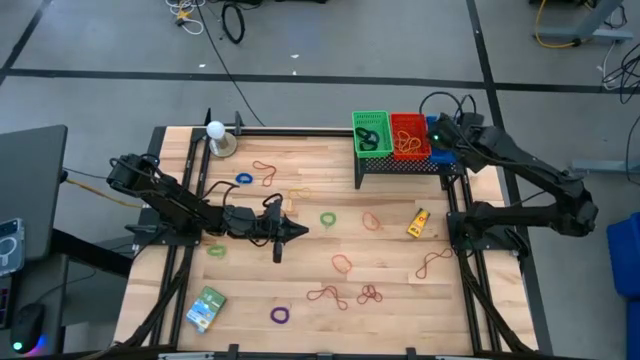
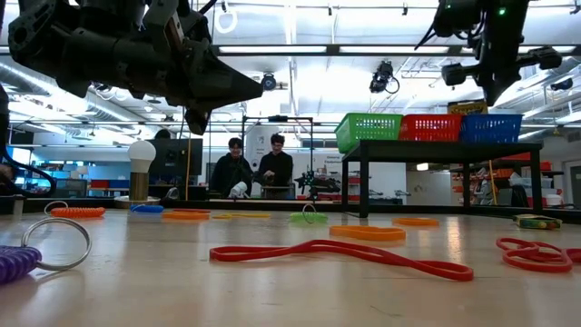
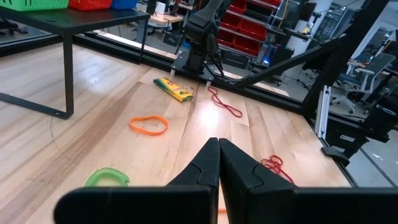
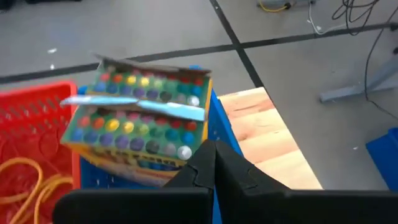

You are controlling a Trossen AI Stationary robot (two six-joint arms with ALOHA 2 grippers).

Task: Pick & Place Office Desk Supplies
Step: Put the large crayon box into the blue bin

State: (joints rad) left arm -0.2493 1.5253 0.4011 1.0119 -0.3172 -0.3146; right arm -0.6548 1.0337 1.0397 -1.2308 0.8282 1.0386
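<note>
Over the blue plastic basket (image 1: 443,152) on the black stand, the right gripper (image 1: 437,128) hangs with fingers pressed together and empty, a colourful dotted packet (image 4: 140,118) lying beneath, seemingly delivered; the left gripper (image 1: 296,232), likewise closed, hovers mid-table among loose rubber bands, near the green ring (image 1: 328,218).

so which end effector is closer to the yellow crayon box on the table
Right. The left end effector is over mid-table, with the yellow crayon box off toward the right arm's side. The right end effector is closer, up over the baskets.
</note>
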